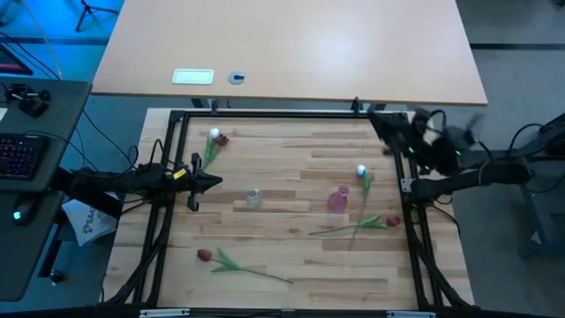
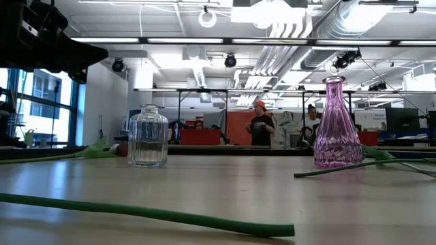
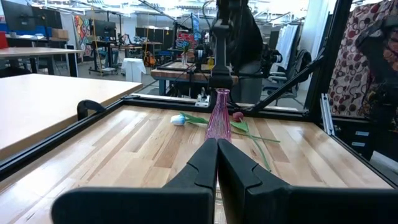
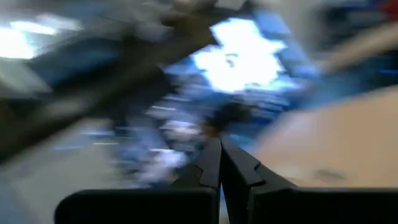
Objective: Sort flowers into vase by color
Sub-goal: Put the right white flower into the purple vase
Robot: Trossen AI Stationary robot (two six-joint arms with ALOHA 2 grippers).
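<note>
Five tulips lie flat on the table. A white one (image 1: 214, 134) and a dark red one (image 1: 222, 140) sit side by side at far left. Another white one (image 1: 360, 170) lies beside the pink vase (image 1: 338, 200), and a red one (image 1: 391, 222) lies at right. The last red one (image 1: 204, 255) is at near left, its stem (image 2: 136, 214) crossing the low view. A clear glass vase (image 1: 253, 197) stands upright mid-table. My left gripper (image 1: 217, 183) hovers shut left of the clear vase, pointing at the pink vase (image 3: 219, 115). My right gripper (image 1: 380, 122) is shut over the far right corner.
A black frame (image 1: 265, 115) runs around the wooden work table. A larger pale table (image 1: 291, 44) with a card and a small round object lies beyond the far edge. Bare wood lies between the two vases and along the near edge. People stand in the room behind.
</note>
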